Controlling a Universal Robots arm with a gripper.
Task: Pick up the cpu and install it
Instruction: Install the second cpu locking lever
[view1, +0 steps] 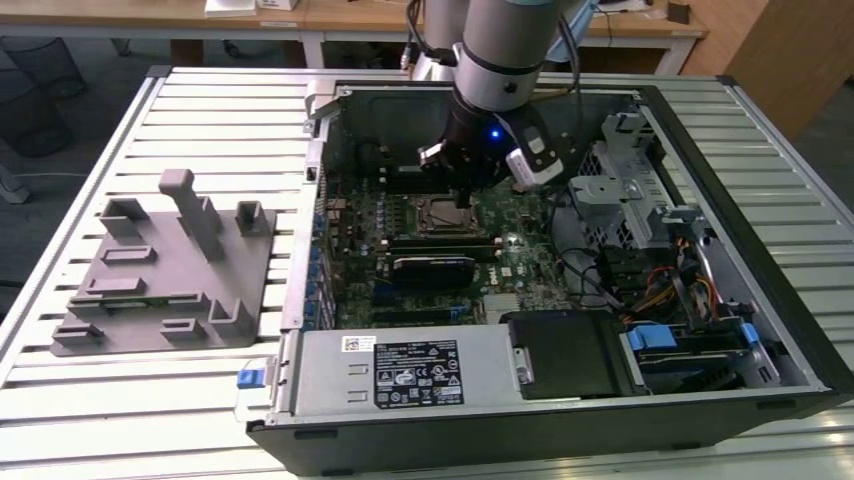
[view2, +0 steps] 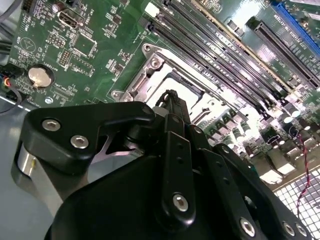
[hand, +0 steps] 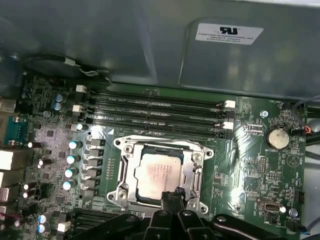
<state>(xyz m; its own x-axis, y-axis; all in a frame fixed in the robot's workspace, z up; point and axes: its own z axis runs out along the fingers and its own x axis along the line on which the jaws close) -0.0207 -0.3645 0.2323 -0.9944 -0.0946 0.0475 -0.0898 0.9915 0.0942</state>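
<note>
So the cpu (hand: 156, 174) sat flat in the motherboard socket (hand: 161, 172), silver top up, edges square with the frame. My end effector (hand: 172, 196) hovered right over its edge, fingers pressed together, holding nothing.

The arm (view1: 501, 50) is reaching straight down from above, wrist vertical, holding the gripper (view1: 461, 195) low; in both wrist views its black fingers (hand: 172, 197) are pressing together at their tips.
</note>
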